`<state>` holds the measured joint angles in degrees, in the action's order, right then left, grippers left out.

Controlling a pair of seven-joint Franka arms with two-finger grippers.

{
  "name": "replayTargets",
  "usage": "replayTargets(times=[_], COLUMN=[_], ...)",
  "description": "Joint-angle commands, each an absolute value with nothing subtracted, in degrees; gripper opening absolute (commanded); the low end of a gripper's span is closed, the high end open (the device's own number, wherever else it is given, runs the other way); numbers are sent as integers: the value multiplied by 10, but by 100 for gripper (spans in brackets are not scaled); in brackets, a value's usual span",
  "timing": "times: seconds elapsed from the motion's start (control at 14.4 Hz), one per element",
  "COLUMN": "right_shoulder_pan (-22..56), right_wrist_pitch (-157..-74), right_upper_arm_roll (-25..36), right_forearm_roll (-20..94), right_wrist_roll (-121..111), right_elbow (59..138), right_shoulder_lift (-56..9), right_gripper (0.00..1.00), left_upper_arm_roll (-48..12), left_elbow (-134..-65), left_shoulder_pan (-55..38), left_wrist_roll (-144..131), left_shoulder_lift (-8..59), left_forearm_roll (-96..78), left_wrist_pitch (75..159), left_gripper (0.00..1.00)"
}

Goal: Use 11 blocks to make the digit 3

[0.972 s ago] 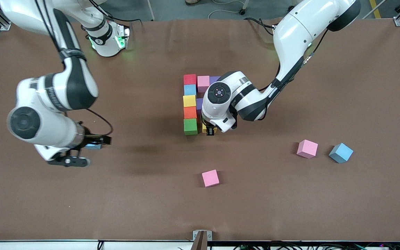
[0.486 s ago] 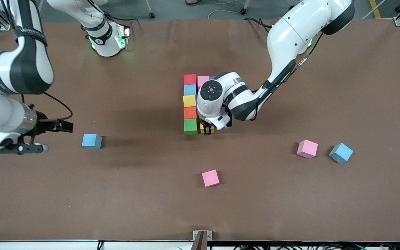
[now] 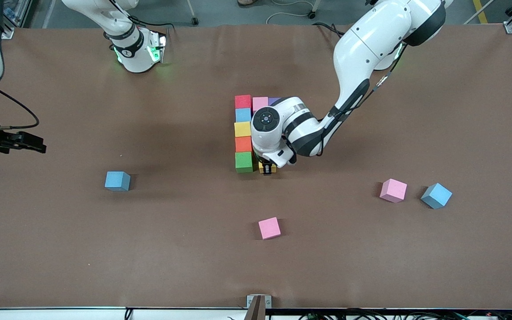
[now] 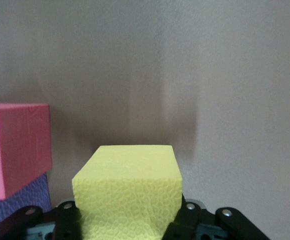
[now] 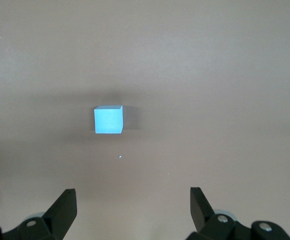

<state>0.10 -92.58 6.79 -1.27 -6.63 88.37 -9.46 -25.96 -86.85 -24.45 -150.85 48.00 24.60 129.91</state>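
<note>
A column of blocks lies mid-table: red (image 3: 243, 101), blue (image 3: 243, 115), yellow (image 3: 242, 129), orange (image 3: 243, 144), green (image 3: 244, 162). A pink block (image 3: 260, 103) and a partly hidden purple one (image 3: 274, 101) continue from the red block. My left gripper (image 3: 267, 170) is down right beside the green block, shut on a yellow block (image 4: 130, 185). The left arm hides the blocks next to the orange one. The left wrist view shows a reddish block (image 4: 15, 145) and a purple one (image 4: 32, 195) close by. My right gripper (image 5: 133, 200) hangs open, high over the table, with nothing between its fingers.
Loose blocks lie apart: a blue one (image 3: 117, 181) toward the right arm's end, also under the right wrist camera (image 5: 108, 119), a pink one (image 3: 269, 228) nearer the front camera, and a pink (image 3: 393, 190) and a blue (image 3: 436, 195) toward the left arm's end.
The right arm has pulled away from the loose blue block toward its end of the table, open. The left gripper has shifted the yellow block slightly toward the green one.
</note>
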Motion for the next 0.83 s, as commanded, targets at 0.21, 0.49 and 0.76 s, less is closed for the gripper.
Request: replayTargets(times=[0.21,0.49,0.76], right_shoulder_pan=[-6,-4,-2], right_wrist_pitch=[-851,-845,-844], right_upper_arm_roll=[58,57,56], right_forearm_roll=[-21,-14,-11], right_wrist_roll=[-64,-62,-62], right_elbow=[810,813,817], right_shoulder_lift=[-110,-112,-109], right_gripper=[100,100,100], left_upper_arm_roll=[-255,-255,-256], left_elbow=[-866,-866,-865], left_shoulder_pan=[-252,-254,-260], left_wrist_roll=[-1535,-1531,-1535], left_shoulder_lift=[486,490,495], left_forearm_roll=[249,250,249], left_wrist_pitch=[1326,1326,1326], left_gripper=[23,23,23])
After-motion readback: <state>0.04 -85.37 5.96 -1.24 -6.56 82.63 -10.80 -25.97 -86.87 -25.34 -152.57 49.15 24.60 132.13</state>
